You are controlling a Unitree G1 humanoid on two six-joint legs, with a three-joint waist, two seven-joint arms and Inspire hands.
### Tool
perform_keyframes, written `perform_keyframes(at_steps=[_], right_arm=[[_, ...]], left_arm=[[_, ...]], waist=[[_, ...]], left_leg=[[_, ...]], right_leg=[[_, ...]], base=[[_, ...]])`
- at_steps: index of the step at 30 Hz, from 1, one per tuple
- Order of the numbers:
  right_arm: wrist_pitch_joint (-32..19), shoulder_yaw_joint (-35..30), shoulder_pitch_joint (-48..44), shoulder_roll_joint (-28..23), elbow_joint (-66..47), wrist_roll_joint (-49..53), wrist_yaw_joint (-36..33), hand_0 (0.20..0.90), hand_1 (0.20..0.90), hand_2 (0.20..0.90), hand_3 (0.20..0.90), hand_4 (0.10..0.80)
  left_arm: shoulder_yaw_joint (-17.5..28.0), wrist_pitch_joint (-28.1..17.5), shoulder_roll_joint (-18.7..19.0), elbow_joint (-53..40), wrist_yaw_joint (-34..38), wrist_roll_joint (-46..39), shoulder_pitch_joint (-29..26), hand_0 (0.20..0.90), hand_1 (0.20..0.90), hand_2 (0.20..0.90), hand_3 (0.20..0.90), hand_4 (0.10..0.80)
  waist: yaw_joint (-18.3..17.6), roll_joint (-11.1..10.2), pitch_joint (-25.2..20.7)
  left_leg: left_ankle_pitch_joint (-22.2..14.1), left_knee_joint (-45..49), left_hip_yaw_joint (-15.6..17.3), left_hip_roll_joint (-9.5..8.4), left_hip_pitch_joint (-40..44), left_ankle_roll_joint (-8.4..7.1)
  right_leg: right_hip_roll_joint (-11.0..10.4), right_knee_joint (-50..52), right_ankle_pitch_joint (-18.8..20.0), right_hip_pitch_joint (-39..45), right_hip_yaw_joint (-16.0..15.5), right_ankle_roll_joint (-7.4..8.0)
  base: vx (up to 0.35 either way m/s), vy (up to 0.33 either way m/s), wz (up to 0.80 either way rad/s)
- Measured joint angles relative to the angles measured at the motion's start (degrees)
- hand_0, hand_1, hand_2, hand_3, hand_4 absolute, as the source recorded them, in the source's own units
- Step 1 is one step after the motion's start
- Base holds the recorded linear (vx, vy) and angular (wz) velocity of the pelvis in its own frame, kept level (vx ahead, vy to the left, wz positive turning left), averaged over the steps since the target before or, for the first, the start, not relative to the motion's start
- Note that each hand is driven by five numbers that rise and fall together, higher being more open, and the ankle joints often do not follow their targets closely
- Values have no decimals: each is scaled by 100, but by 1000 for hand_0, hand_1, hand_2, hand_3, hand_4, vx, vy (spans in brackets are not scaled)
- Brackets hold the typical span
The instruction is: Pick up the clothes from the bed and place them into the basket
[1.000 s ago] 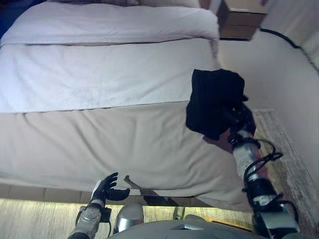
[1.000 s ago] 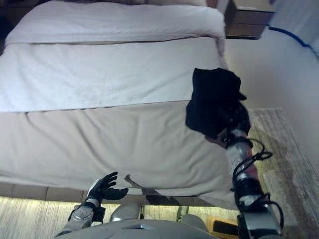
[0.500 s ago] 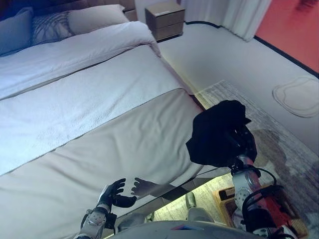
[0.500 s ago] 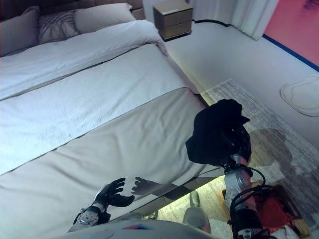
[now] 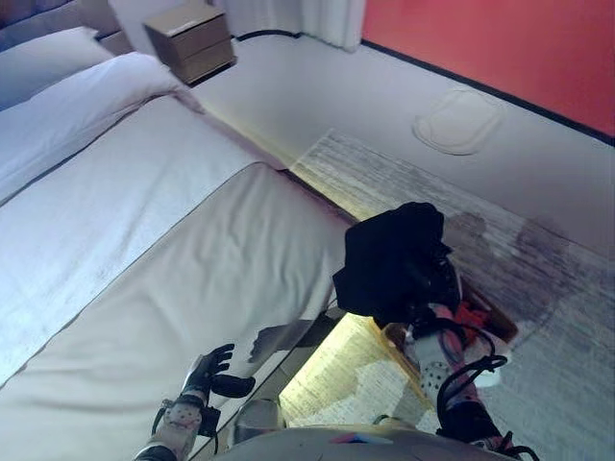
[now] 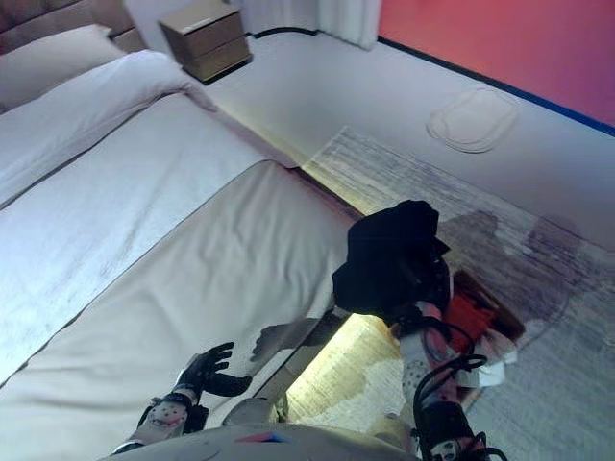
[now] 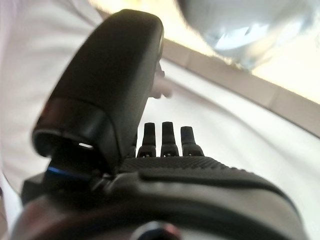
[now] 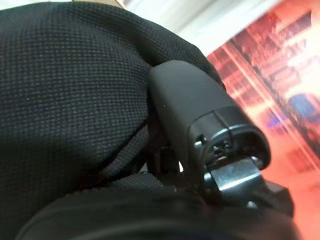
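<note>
My right hand (image 5: 434, 286) is shut on a black garment (image 5: 389, 257), which drapes over it and hides most of it. In the right wrist view the thumb (image 8: 190, 105) presses into the black cloth (image 8: 65, 100). The hand holds the garment in the air just past the bed's corner, above a brown basket (image 6: 507, 319) on the floor with red clothes (image 6: 471, 317) in it. My left hand (image 5: 213, 373) is open and empty, low by the bed's front edge; its straight fingers (image 7: 165, 140) show in the left wrist view.
The bed (image 5: 144, 240) with a beige cover and white bedding lies to the left. A grey rug (image 5: 548, 279) lies under the basket. A wooden nightstand (image 5: 189, 38) stands at the far wall. A flat round white thing (image 5: 459, 120) lies on the floor.
The camera has swung to the right. My right hand with the black garment has gone from over the bed's right edge to past its corner, above the basket. The left hand stays low.
</note>
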Motion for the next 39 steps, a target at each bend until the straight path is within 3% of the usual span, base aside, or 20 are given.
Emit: perform_keyframes(at_steps=[1,2,3,4,5,7,9,10,12,13,14,15,17,21,33,39], right_arm=[[36,160,-34,32,55,-2,-103,300,300,300,200,100],[44,268,6,74,56,-4,-199,300,300,300,200,100],[43,342,45,162,54,-12,-261,300,300,300,200,100],[40,366,77,288,62,-15,-356,300,300,300,200,100],[40,360,82,319,124,-14,-432,300,300,300,200,100],[40,329,136,209,221,-12,-671,300,300,300,200,100],[34,221,141,73,579,-2,-793,300,300,300,200,100],[36,106,142,71,796,11,-843,300,300,300,200,100],[38,-22,70,-74,1203,49,-920,300,300,300,200,100],[35,-8,-68,-196,1407,48,-923,300,300,300,200,100],[43,5,-164,-330,1536,49,-936,300,300,300,200,100],[45,-50,-174,-447,1623,44,-970,300,300,300,200,100],[67,-95,-167,-390,1845,49,-1038,300,300,300,200,100],[67,-245,-177,-225,2503,61,-1091,300,300,300,200,100],[65,-557,-637,-127,2878,36,-1046,300,300,300,200,100],[78,-900,-773,-464,3206,42,-1012,300,300,300,200,100]], left_arm=[[126,69,-7,57,73,-34,-1,900,900,900,900,800],[160,70,24,28,97,-41,6,900,900,900,900,800],[159,43,100,26,80,-39,68,900,900,900,900,800],[161,11,204,35,56,-37,96,900,900,900,900,800],[158,8,187,76,55,-35,92,900,900,900,900,800],[139,-40,70,70,18,-30,98,900,900,900,900,800],[149,-75,-66,75,-6,-34,123,900,900,900,900,800],[164,-124,-36,72,-19,-45,91,900,900,900,900,800],[196,-282,-82,-38,-24,-42,127,900,900,900,900,800],[208,-288,-134,-59,-26,-40,149,900,900,900,900,800],[210,-261,-192,-32,-25,-33,157,900,900,900,900,800],[206,-246,-261,53,-21,-36,168,900,900,900,900,800],[262,-242,-155,42,20,-37,146,900,900,900,900,800],[370,-241,-12,45,5,-34,2,900,900,900,900,800],[367,-240,3,86,-25,22,323,900,900,900,900,800],[365,-246,9,90,-88,33,465,900,900,900,900,800]], waist=[[92,-83,15],[140,-141,-12],[116,-219,-51],[84,-443,-99],[64,-442,-125],[-29,-293,-116],[-8,-232,-107],[16,-288,-73],[236,-270,-61],[288,-136,-34],[266,55,-11],[245,305,-10],[225,233,44],[291,21,139],[487,198,73],[675,291,14]], left_leg=[[36,184,395,263,-40,-31],[12,268,556,415,-5,-62],[-54,289,664,442,15,-150],[-55,326,696,355,43,-211],[-46,374,681,439,48,-221],[-17,485,495,583,39,-236],[57,883,188,641,-80,-344],[-50,1312,-128,616,-349,-412],[-192,877,-1378,168,-409,-620],[-179,539,-1599,44,-384,-602],[-115,246,-1623,5,-338,-521],[176,148,-1677,31,-300,-361],[190,220,-1554,-17,-286,-460],[243,202,-1652,-146,-174,-393],[236,184,-1803,-206,-77,-402],[193,187,-1872,-231,-152,-464]], right_leg=[[25,-9,-365,9,-241,-251],[-1,295,-496,-29,-520,-326],[-93,567,-506,-44,-595,-304],[-171,500,-594,-17,-541,-34],[-66,326,-534,42,-447,57],[179,-116,-335,279,-381,53],[233,-390,-262,385,-227,-46],[212,-557,-166,507,-89,-195],[141,-769,3,446,331,-213],[169,-775,81,367,540,-164],[236,-775,104,361,612,-128],[363,-777,86,379,670,-92],[241,-802,91,401,460,-51],[120,-807,104,574,324,56],[63,-808,26,742,146,162],[30,-808,16,724,51,162]], base=[[-180,-277,-159],[-157,-252,-110],[-83,-183,-79],[-53,-143,-51],[-47,-121,-42],[-12,-89,-23],[8,-47,-25],[-39,-14,-34],[-54,59,-88],[-14,101,-120],[8,65,-97],[29,38,-76],[58,23,-43],[87,4,18],[35,-18,7],[28,-32,8]])
